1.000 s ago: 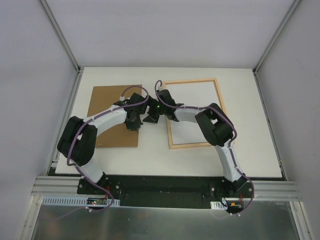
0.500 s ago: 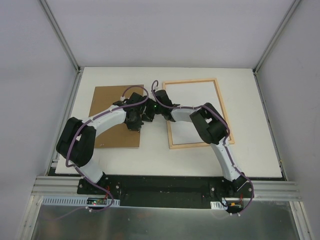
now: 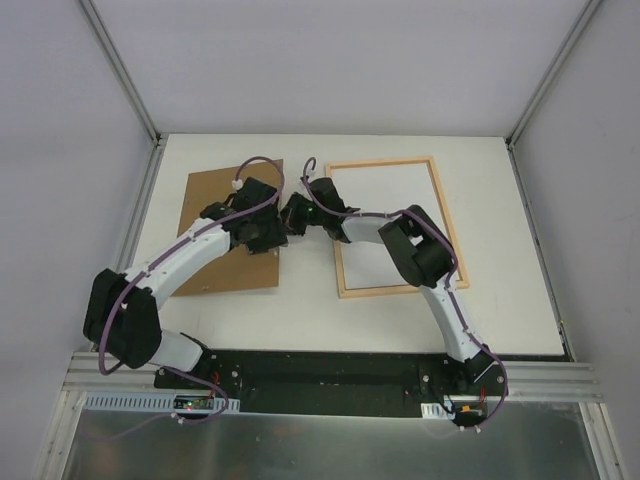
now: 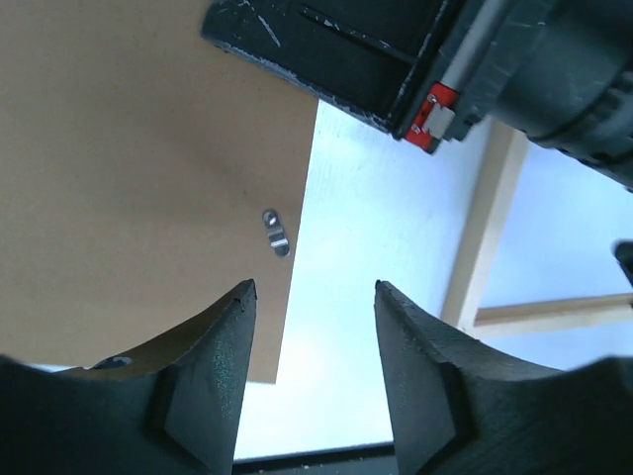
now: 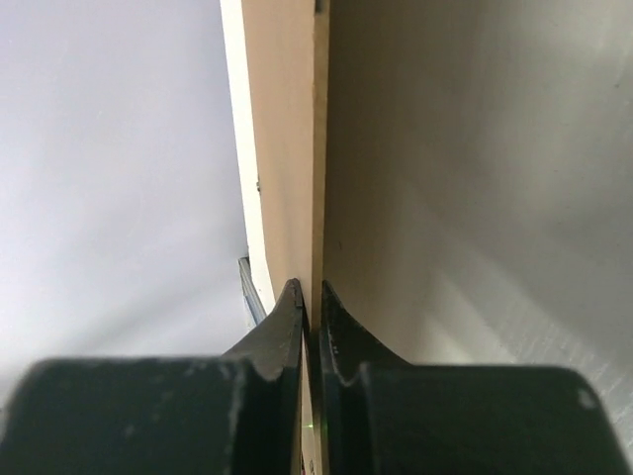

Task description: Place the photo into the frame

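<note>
Right gripper [image 5: 310, 297]: you've got it clamped on the backing board's [image 3: 205, 200] right edge; left gripper [image 4: 313, 289] gapes over that edge. Frame [image 3: 385, 162] lies flat right of centre; can't tell the photo from the white inside it.

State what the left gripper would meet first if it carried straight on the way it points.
Most likely the white table just beside the brown backing board's right edge; the open left gripper aims down there. Depth is unclear, so the board's edge could come first.
</note>
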Motion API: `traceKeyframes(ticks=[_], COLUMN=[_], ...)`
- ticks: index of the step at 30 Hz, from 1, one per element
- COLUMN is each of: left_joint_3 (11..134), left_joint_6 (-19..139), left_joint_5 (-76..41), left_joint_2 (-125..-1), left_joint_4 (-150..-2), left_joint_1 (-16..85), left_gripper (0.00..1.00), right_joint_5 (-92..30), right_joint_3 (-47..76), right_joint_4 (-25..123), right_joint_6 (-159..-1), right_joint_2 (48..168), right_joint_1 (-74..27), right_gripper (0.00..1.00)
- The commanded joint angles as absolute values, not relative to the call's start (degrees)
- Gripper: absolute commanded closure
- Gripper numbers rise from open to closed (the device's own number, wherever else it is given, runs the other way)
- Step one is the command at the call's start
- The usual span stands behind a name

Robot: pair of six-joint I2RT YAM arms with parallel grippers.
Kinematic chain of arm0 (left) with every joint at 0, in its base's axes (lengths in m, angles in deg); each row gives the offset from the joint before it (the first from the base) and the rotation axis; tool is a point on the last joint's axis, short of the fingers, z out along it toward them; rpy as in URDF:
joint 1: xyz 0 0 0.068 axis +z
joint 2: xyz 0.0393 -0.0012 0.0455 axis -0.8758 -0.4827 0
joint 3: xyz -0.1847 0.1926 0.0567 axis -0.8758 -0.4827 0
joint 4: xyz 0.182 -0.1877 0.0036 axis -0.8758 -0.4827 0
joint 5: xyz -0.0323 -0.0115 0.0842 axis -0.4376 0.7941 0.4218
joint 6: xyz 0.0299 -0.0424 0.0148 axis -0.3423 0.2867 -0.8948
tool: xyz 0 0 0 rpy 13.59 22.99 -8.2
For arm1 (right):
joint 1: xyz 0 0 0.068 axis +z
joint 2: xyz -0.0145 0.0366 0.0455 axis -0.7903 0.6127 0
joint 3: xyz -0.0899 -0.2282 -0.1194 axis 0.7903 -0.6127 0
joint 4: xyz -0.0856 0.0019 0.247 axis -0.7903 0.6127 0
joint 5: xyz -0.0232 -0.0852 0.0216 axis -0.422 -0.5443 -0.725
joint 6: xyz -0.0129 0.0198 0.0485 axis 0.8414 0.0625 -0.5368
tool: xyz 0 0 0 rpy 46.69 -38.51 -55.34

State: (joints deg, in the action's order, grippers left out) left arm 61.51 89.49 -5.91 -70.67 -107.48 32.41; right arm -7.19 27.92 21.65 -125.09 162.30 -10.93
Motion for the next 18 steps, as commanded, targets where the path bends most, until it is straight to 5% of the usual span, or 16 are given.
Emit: traceKeyframes(ticks=[1, 18], left_joint_3=[64.1, 79.3], left_joint_6=[85.8, 84.3], left_joint_5=[-6.4, -4.4], left_joint_2=[-62.1, -49.6], left_joint_4=[-112.9, -119.8], left_joint_1=[34.9, 44.4], left_gripper=[0.48, 0.47], right_joint_5=[-9.2, -7.2], right_joint_3=[27.9, 21.2], right_joint_4=[24.6, 49.9], right_joint_6=[-123.8, -113.4], right_joint_2=[159.4, 125.2], right_joint_1=[-11.6, -22.1], right_gripper=[0.99, 1.00])
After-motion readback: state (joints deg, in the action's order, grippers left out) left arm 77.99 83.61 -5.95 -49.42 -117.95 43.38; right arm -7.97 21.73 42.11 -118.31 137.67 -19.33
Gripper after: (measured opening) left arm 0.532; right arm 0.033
